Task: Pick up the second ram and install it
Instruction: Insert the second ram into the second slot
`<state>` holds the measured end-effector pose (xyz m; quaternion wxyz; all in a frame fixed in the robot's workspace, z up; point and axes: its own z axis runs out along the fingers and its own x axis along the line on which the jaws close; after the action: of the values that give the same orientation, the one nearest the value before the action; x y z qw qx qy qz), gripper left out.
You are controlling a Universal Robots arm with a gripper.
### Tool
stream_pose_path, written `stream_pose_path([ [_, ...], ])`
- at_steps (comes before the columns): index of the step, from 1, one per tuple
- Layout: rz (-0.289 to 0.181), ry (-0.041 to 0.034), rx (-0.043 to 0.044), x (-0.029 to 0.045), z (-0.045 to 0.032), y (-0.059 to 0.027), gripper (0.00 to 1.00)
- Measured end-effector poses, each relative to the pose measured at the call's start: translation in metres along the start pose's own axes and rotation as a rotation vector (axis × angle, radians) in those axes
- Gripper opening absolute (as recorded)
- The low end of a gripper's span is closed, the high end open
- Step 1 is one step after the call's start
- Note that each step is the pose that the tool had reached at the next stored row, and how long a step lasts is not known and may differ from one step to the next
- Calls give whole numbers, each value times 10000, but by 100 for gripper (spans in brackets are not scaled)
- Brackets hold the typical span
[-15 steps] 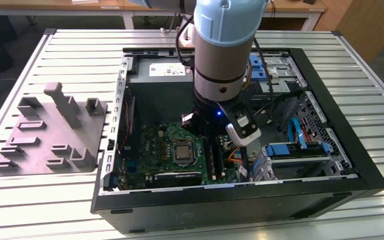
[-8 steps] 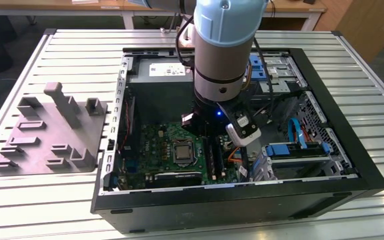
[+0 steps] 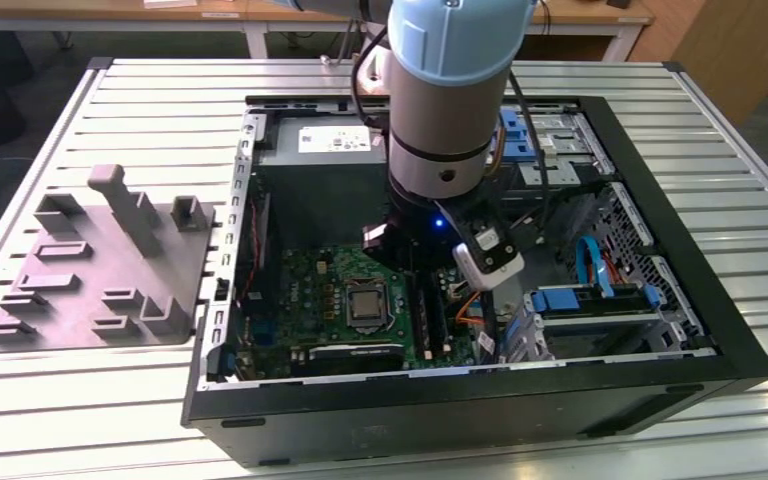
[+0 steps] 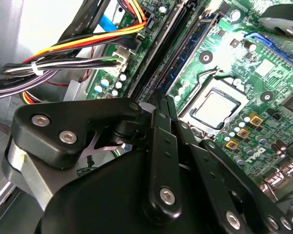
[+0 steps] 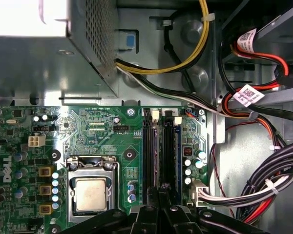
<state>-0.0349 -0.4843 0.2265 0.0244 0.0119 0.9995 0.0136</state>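
My gripper [image 3: 418, 275] reaches down inside the open computer case, over the long black memory slots [image 5: 170, 151] on the green motherboard [image 3: 317, 290]. In both wrist views the black fingers [image 4: 158, 126] are drawn together at the near end of the slots. Edge-on, the second ram [image 5: 157, 151] shows as a thin strip running along one slot from my gripper [image 5: 159, 189] to the white latch. My gripper [image 4: 161, 100] is shut on it. How deep the stick sits in the slot is hidden.
The processor socket [image 5: 90, 192] lies beside the slots. Cable bundles [image 5: 263, 185] crowd the other side, and the power supply box [image 5: 49, 53] stands beyond. Outside the case, on the exterior view's left, a grey block with upright posts [image 3: 97, 265] rests on the slatted table.
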Motion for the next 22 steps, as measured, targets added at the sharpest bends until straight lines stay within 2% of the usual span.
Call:
stream_pose_path([
  [7,-1,0,20,0,-9,0,11],
  [9,-2,-1,59,0,-9,1,11],
  [22,-3,-1,68,-1,-17,1,11],
])
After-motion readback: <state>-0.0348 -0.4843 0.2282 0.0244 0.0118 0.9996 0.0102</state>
